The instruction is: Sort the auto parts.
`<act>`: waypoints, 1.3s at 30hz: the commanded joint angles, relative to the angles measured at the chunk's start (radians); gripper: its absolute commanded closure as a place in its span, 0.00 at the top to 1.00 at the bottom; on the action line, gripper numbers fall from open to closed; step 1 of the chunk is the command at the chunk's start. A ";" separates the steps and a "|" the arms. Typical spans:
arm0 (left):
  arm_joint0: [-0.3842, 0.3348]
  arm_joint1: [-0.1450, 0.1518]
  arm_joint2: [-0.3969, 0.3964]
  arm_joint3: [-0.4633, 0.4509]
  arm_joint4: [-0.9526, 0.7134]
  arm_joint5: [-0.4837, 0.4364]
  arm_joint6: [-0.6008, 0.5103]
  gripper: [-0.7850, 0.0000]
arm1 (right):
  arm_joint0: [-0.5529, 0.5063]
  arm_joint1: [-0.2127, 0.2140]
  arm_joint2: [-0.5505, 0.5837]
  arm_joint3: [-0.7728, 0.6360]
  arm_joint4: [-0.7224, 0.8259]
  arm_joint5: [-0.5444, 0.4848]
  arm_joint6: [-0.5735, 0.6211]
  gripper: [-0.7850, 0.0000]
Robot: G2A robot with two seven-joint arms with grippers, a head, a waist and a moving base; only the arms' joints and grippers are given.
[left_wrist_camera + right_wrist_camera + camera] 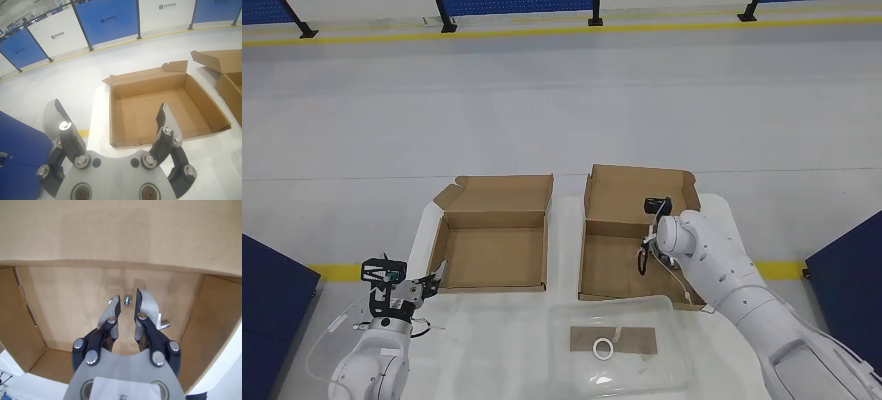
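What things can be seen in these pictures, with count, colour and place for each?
table: one, white, under everything
left box: one, brown, open, on the table
right box: one, brown, open, beside the left box
bolts: three seen, silver, on the right box floor
tray: one, clear, in front of the boxes
strip: one, brown, in the tray
ring: one, white, on the strip
left hand: open, near the left box
right hand: open, over a bolt

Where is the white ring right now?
In the top view, the white ring lies on a cardboard strip inside the clear tray, just robot-side of the right-hand box.
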 commanded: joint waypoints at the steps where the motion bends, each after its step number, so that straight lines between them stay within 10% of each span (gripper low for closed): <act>1: 0.000 0.000 0.000 0.000 0.000 0.000 0.000 1.00 | -0.010 0.006 0.015 -0.025 -0.010 0.005 0.002 0.27; 13: 0.000 0.000 0.000 0.000 0.000 0.000 0.000 1.00 | -0.203 0.093 0.233 -0.392 -0.055 -0.021 0.066 0.49; 15: 0.000 0.000 0.000 0.000 0.000 0.000 0.000 1.00 | -0.267 0.115 0.301 -0.487 -0.039 -0.060 0.093 0.94; 16: 0.000 0.000 0.000 0.000 0.000 0.000 0.000 1.00 | -0.301 0.125 0.338 -0.533 -0.027 -0.086 0.102 1.00; 24: 0.000 0.000 0.000 0.000 0.000 0.000 0.000 1.00 | -0.559 0.183 0.631 -0.783 0.175 -0.342 0.171 1.00; 39: 0.000 0.000 0.000 0.000 0.000 0.000 0.000 1.00 | -0.794 0.231 0.996 -0.763 0.811 -0.837 0.415 1.00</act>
